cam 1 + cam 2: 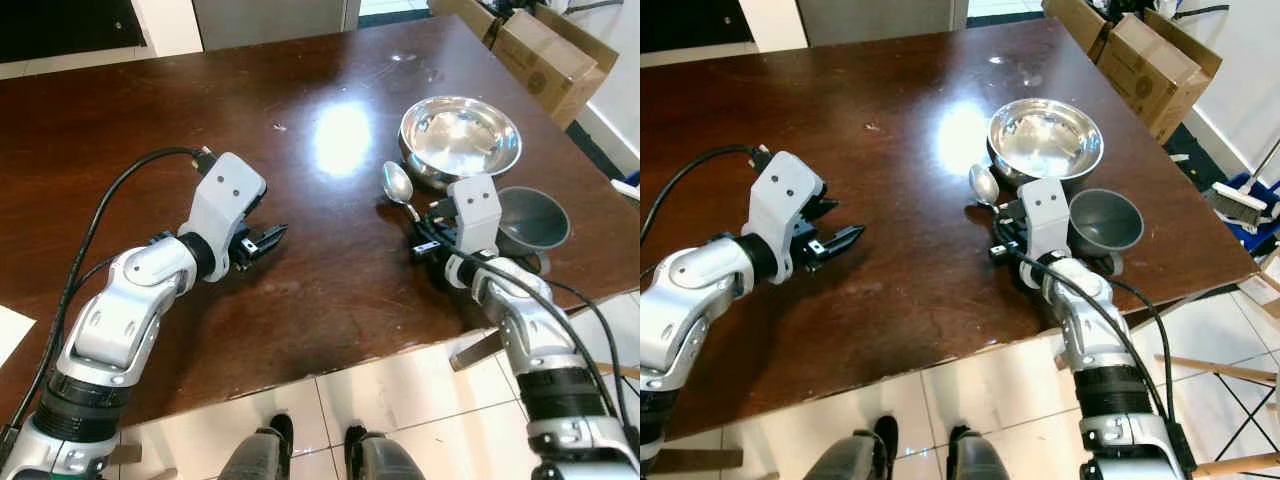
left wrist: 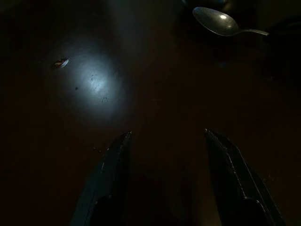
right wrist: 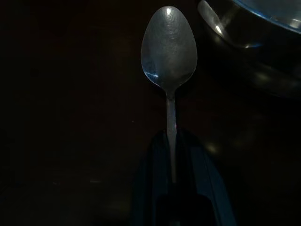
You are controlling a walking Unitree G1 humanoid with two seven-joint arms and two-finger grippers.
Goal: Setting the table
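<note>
1. Left eye view: the right gripper rests low on the dark brown wooden table, its fingers pinched on the handle of a spoon whose bowl lies just ahead of it. A shiny steel bowl stands beyond the spoon and a grey mug just beside the gripper's wrist. The left gripper hovers well apart from all of these, over bare wood with a bright glare patch ahead of it.
2. Right eye view: cardboard boxes sit past the table's far corner, a broom head lies off its right side, and pale floor tiles run below the near edge.
3. Left wrist view: the fingers stand wide apart and grip nothing — the spoon lies far ahead, the tabletop dim between.
4. Right wrist view: both fingers clamp the spoon's handle — its bowl points straight out, the steel bowl's rim close to one side.
</note>
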